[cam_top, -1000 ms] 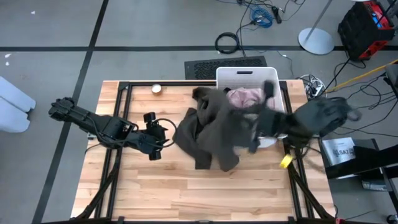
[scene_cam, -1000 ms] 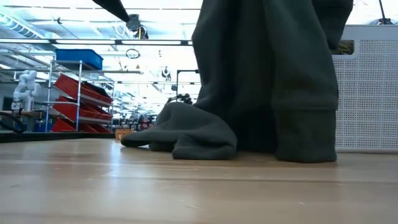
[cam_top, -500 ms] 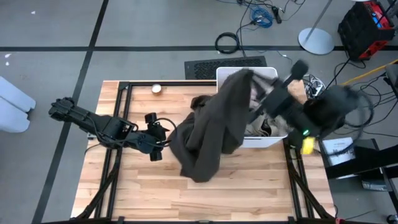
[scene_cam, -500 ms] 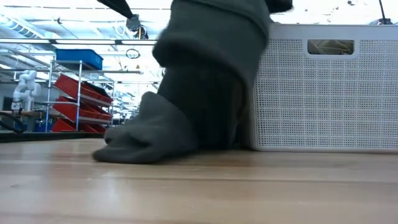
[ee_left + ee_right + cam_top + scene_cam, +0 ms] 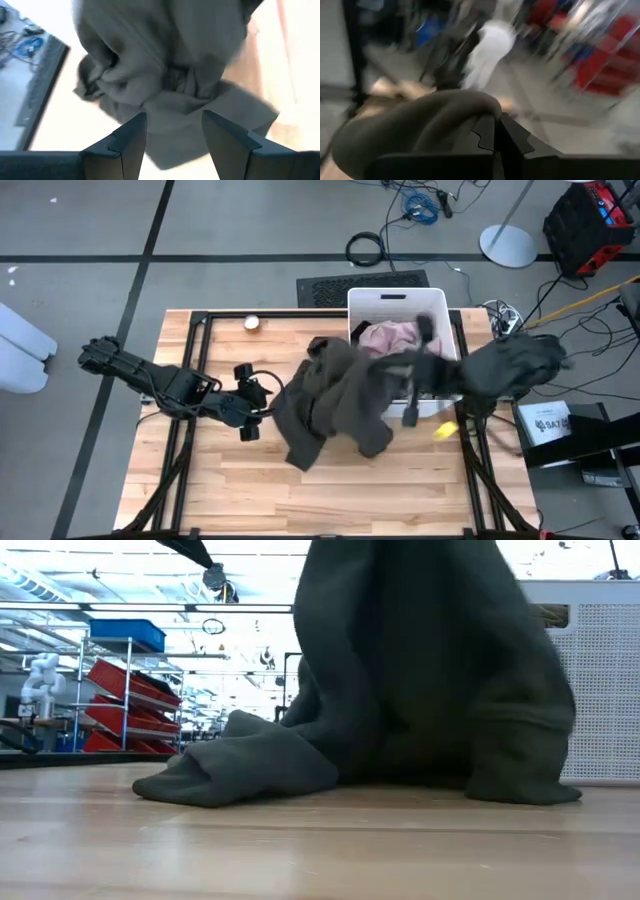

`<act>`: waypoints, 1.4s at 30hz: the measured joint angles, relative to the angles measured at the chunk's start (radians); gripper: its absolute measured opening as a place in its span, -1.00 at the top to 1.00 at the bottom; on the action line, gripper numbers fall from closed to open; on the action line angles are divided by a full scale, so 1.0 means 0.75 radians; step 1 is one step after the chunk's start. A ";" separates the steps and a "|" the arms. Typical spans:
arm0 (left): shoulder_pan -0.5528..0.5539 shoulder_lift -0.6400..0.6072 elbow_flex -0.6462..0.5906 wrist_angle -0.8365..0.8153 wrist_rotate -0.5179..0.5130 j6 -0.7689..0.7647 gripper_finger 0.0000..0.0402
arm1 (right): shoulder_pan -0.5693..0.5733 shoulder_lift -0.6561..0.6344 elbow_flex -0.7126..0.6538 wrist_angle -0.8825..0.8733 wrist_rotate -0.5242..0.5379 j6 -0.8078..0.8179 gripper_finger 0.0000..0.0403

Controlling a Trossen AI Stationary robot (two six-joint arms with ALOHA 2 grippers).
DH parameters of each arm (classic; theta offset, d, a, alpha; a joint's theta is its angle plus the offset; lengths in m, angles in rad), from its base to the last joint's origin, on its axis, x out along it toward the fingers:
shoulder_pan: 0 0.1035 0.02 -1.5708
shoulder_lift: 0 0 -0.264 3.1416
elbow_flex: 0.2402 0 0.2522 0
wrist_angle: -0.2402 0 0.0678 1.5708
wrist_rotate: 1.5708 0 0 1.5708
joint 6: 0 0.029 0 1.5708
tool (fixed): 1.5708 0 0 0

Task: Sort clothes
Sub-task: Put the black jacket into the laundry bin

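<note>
The large dark olive garment (image 5: 335,395) hangs from my right gripper (image 5: 405,375), which is shut on it just left of the white bin (image 5: 400,302). Its lower folds (image 5: 235,772) lie on the wooden table. A pale pink garment (image 5: 390,335) lies inside the bin. My left gripper (image 5: 250,395) stands open above the table to the left of the olive garment (image 5: 165,65), with nothing between its fingers. The other clothes are in the bin. My right gripper pinches a rounded fold of the olive garment (image 5: 470,107) between its two shut fingers (image 5: 512,137). The fingers come nearly level from the table's right side. The cloth drapes down from the hold, slack, and its lower part (image 5: 520,785) rests on the table.
A small white round object (image 5: 251,322) sits near the table's far edge. The bin's perforated wall (image 5: 600,690) stands right behind the hanging garment. Bare wood (image 5: 330,495) stretches along the table's near side.
My right gripper swung up toward the far right, drawing the olive garment over the bin, then came back down and left. The garment now hangs in front of the bin again. Its lower end has slid toward the table's left and spread out.
</note>
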 joint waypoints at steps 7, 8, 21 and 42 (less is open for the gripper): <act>0.020 0.006 -0.314 0.354 0.063 -0.186 0.00 | 0.094 0.075 -0.259 -0.133 -0.102 0.378 1.00; 0.031 0.006 -0.382 0.395 0.058 -0.234 0.00 | 0.111 0.077 -0.299 -0.128 -0.110 0.415 1.00; 0.324 0.114 -0.721 0.769 0.054 -0.350 0.00 | 0.222 0.089 -0.709 0.200 -0.152 0.637 1.00; 0.522 0.556 -0.708 0.897 0.431 -0.238 0.85 | 0.289 0.417 -0.712 0.302 -0.396 0.842 1.00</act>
